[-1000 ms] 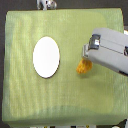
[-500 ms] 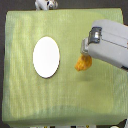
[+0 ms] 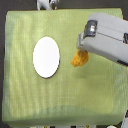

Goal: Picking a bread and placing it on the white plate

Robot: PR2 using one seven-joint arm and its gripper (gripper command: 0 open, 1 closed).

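Note:
The bread, a small lumpy golden-orange piece, hangs at the tip of my gripper in the exterior view, right of centre on the green cloth. The grey gripper body reaches in from the exterior view's right and covers the bread's upper part. Its fingers are mostly hidden by the body, but they appear shut on the bread. The white plate, a plain oval, lies flat to the exterior view's left of the bread, with a narrow strip of cloth between them. Nothing lies on the plate.
A yellow-green cloth covers the table, whose edges run along the sides and bottom of the view. A white and dark object stands beyond the far edge.
The gripper and the bread have moved together toward the top of the view and slightly toward the plate, across all three frames. The plate has not moved.

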